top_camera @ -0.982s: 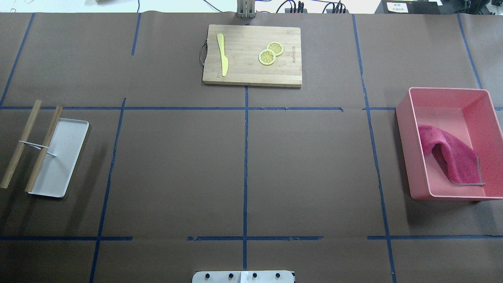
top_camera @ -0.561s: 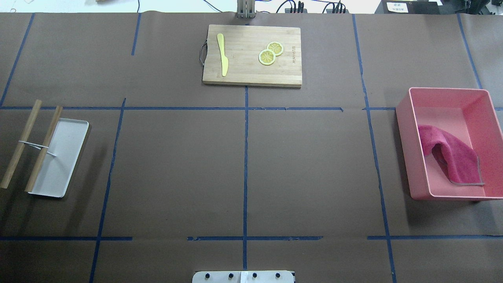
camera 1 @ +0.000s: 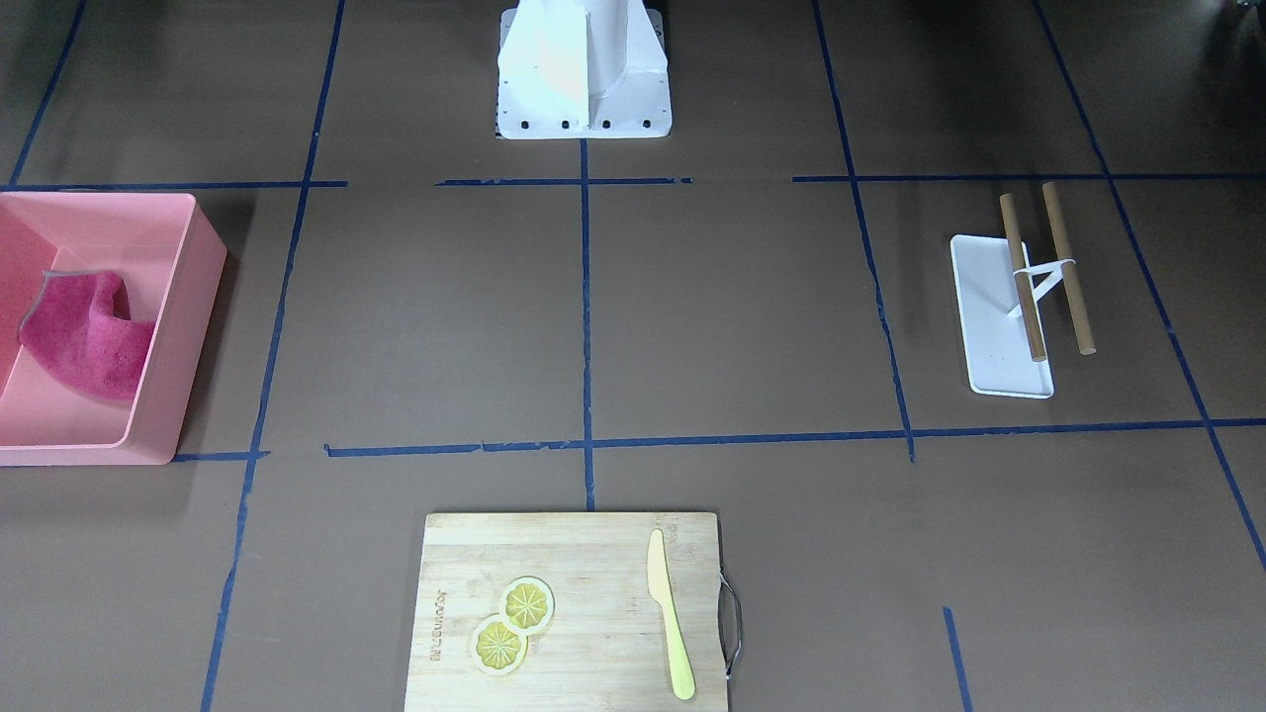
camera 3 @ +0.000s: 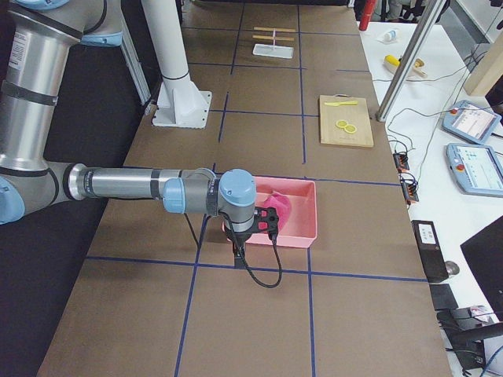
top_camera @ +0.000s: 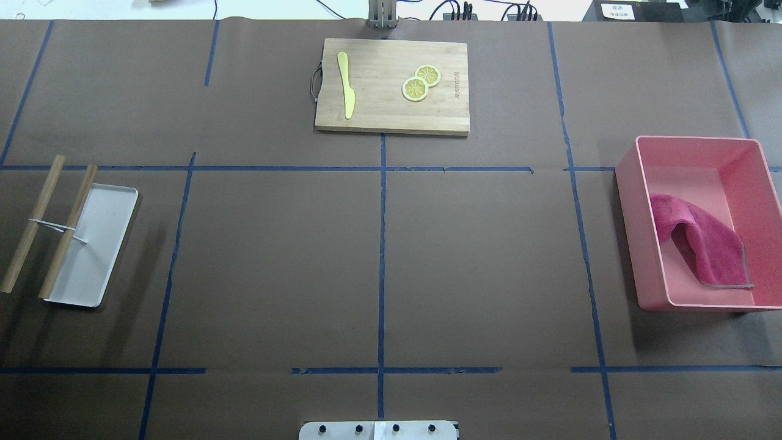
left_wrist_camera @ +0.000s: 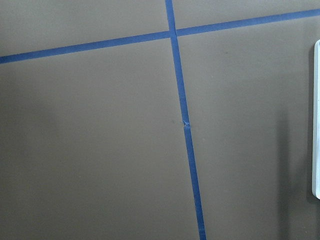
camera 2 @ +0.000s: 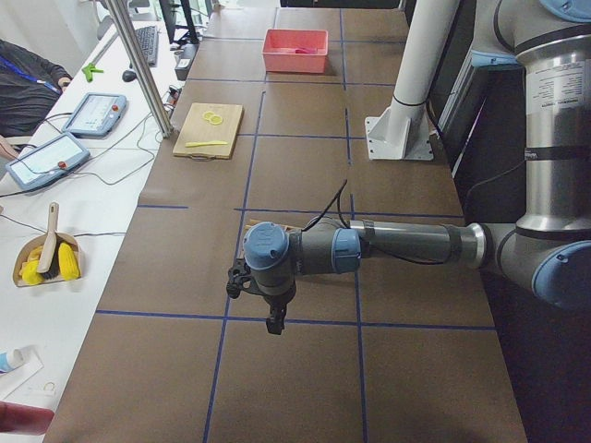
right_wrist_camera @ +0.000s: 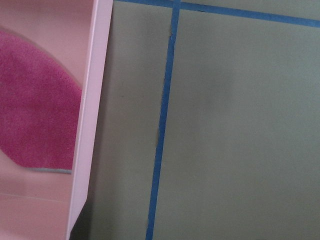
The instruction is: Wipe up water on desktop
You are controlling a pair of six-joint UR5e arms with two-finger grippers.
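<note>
The brown desktop (top_camera: 275, 263) with blue tape lines shows no water that I can make out. A magenta cloth (top_camera: 702, 238) lies crumpled in a pink bin (top_camera: 626, 183) at the right; it also shows in the right wrist view (right_wrist_camera: 35, 115). My left gripper (camera 2: 271, 321) shows only in the exterior left view, hanging above the desktop near the white tray. My right gripper (camera 3: 239, 250) shows only in the exterior right view, just beside the pink bin (camera 3: 299, 234). I cannot tell whether either is open or shut. No fingers show in the wrist views.
A bamboo cutting board (top_camera: 379, 116) at the far middle carries a yellow knife (top_camera: 346, 82) and two lemon slices (top_camera: 420, 83). A white tray (top_camera: 101, 244) with two wooden rods (top_camera: 67, 232) lies at the left. The robot's base plate (top_camera: 379, 430) is at the near edge.
</note>
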